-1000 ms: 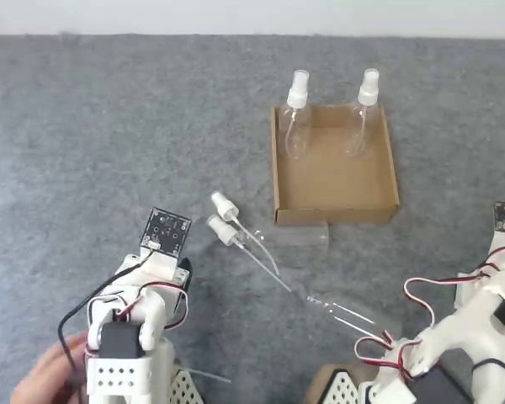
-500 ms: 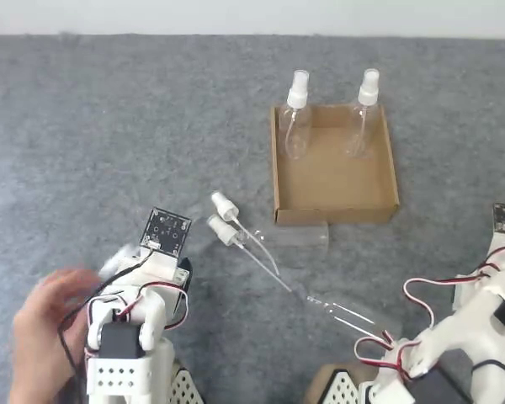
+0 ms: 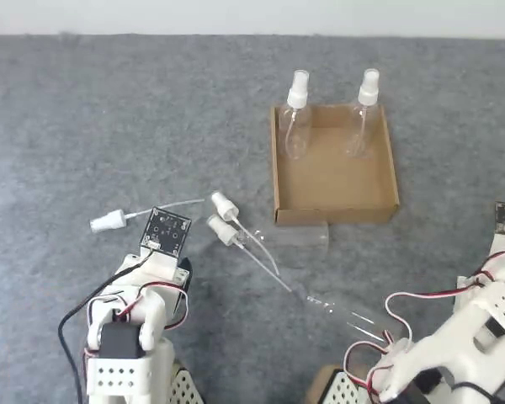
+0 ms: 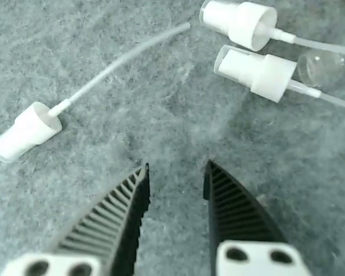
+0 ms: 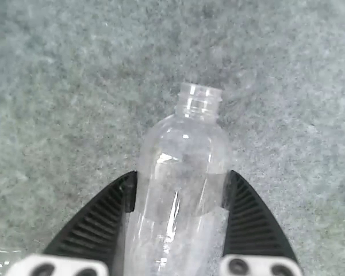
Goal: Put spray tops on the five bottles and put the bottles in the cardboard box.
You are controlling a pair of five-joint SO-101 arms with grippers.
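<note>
A grey felt-like mat (image 3: 93, 109) covers the table up to a pale wall (image 3: 236, 15), and two capped bottles (image 3: 295, 126) stand upright in the cardboard box (image 3: 335, 212). The left gripper (image 4: 175, 169) hangs narrowly parted and empty above the mat near three loose spray tops (image 4: 257, 72). The right gripper (image 5: 181, 179) clasps an uncapped bottle (image 5: 187, 138) by its sides.

High cam: fixed, overhead, looks down on the carpet (image 3: 84, 109) from the arms' side. Arm bases at 6 o'clock, box (image 3: 335, 215) toward 1. Left wrist cam: close, aimed down past left gripper (image 4: 175, 172) at the carpet; shares three spray tops (image 4: 256, 72) with high cam. Right wrist cam: closer still, looks past right gripper (image 5: 181, 184) onto a bottle (image 5: 181, 152).
</note>
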